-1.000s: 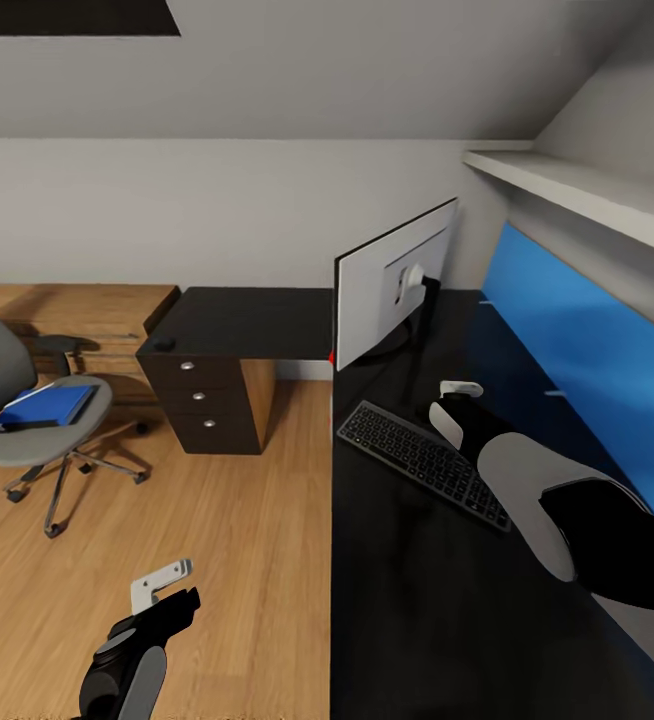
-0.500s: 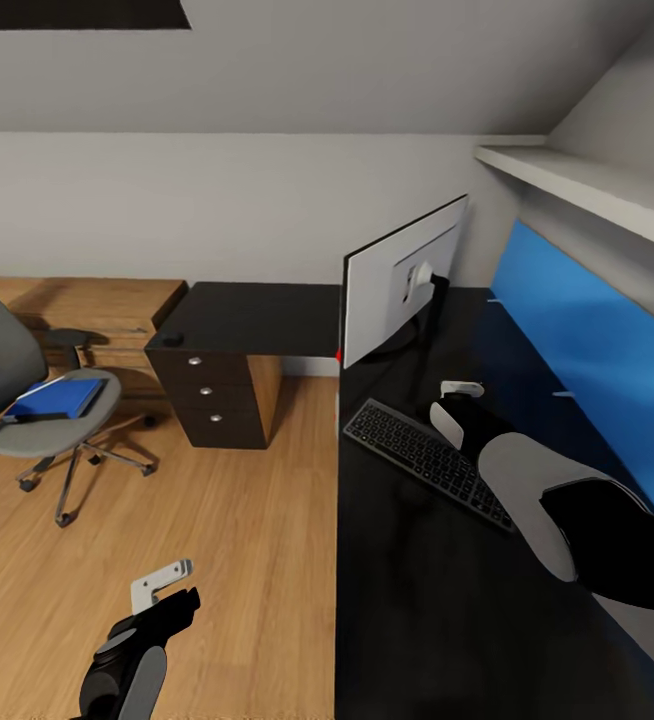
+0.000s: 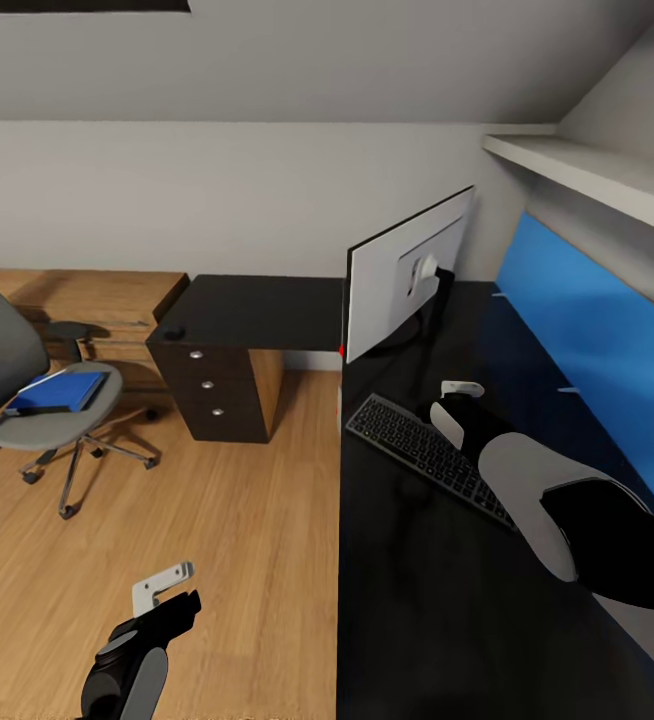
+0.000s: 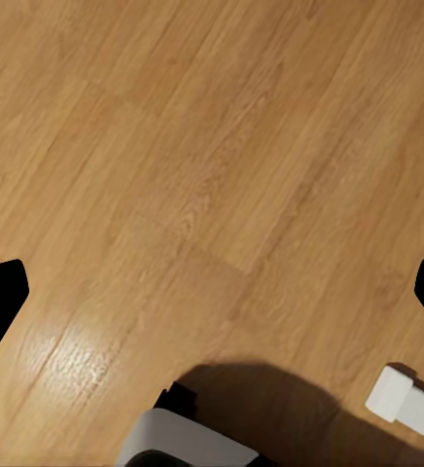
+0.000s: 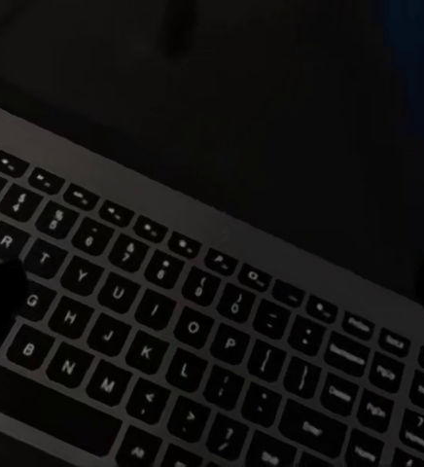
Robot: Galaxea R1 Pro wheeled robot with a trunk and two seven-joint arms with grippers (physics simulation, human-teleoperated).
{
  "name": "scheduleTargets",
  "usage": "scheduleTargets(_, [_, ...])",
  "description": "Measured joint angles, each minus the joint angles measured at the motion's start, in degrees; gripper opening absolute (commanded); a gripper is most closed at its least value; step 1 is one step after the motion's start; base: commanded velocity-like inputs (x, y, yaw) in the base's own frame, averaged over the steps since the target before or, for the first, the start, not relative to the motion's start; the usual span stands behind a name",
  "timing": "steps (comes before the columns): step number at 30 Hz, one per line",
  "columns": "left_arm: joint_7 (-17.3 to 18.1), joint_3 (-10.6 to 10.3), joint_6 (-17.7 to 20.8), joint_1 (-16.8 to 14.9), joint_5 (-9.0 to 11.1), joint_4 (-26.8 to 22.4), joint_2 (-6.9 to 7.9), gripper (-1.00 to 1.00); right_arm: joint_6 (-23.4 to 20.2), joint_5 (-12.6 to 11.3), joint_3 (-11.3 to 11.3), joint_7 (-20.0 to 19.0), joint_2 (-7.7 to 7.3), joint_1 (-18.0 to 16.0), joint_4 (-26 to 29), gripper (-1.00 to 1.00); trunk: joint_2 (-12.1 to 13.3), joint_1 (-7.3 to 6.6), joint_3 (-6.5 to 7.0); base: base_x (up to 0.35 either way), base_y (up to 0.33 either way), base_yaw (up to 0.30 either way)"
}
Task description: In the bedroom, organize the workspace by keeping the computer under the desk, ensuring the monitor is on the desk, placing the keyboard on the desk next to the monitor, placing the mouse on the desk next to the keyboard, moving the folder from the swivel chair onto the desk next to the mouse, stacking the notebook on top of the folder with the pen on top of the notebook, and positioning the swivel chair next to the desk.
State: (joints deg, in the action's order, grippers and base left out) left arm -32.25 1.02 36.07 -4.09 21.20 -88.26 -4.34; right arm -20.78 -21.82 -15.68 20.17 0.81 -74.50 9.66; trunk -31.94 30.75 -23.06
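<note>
On desk near its front edge: keyboard [image 3: 427, 458] lies flat, angled, just in front of monitor [image 3: 407, 272]. Right gripper [image 3: 455, 405] hovers over keyboard's middle, fingers spread, nothing held. Mouse [image 3: 173, 333] sits at near-left corner of desk's side wing. Left gripper [image 3: 162, 590] over floor, grip state unclear. Judgement: withdraw straight up, avoid nudging keyboard, then fetch mouse.

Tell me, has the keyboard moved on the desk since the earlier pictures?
No. The keyboard keeps its place beside the monitor, by the desk edge. The whole head view shifted, so the camera moved.
</note>
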Motion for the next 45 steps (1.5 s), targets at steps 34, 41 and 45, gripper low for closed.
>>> scheduleTargets(34, [0.1,0.0,0.0,0.0,-0.1,0.0,0.04,1.0,-0.2,-0.3,-0.1,0.2,0.0,0.0,0.0,1.0,0.0,0.0,-0.43,0.0,0.0,-0.02])
scheduleTargets(41, [0.1,0.0,0.0,0.0,-0.1,0.0,0.05,1.0,-0.2,-0.3,0.0,0.2,-0.03,0.0,0.0,1.0,0.0,0.0,-0.43,0.0,0.0,-0.004])
scheduleTargets(45, [0.1,0.0,0.0,0.0,-0.1,0.0,0.06,1.0,-0.2,-0.3,0.0,0.2,-0.24,0.0,0.0,1.0,0.0,0.0,-0.59,0.0,0.0,0.0])
